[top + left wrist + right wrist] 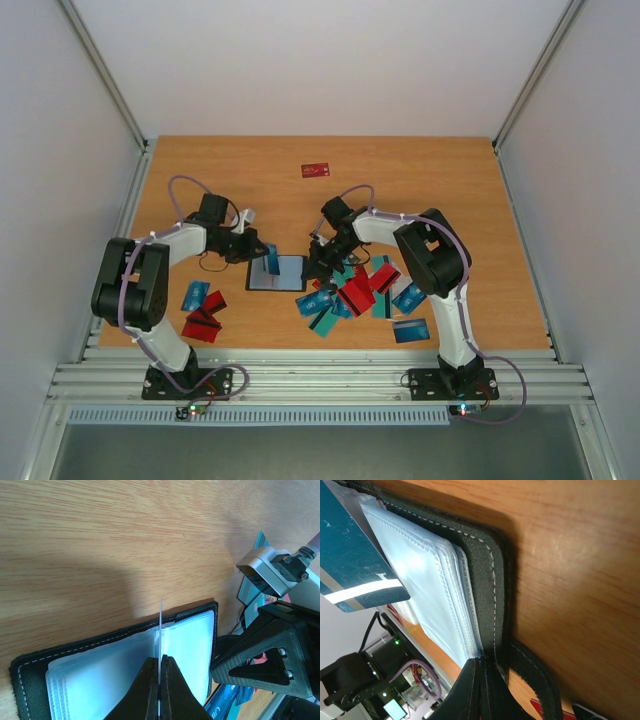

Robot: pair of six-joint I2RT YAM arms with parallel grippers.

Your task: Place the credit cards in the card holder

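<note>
we are looking at a light brown wooden table (420, 190) that is carrying everything. two black-and-white arms are reaching toward its middle, the left arm (170, 245) and the right arm (420, 250). between them the small black stitched folding card holder (285, 275) is lying open and flat, with its clear plastic sleeves facing up. a loose heap of red, teal and blue plastic credit cards (355, 295) is lying just right of it, under the right arm. a smaller group of red and blue cards (202, 310) is sitting near the left arm, and one lone red card (316, 170) is lying well apart at the far side. the left jaws are pinching a thin teal plastic card (350, 555) tight, holding it on edge over the open sleeves. the right jaws are sitting fully together, their tips touching the card holder's right edge; we are unable to tell whether they are pinching it.
</note>
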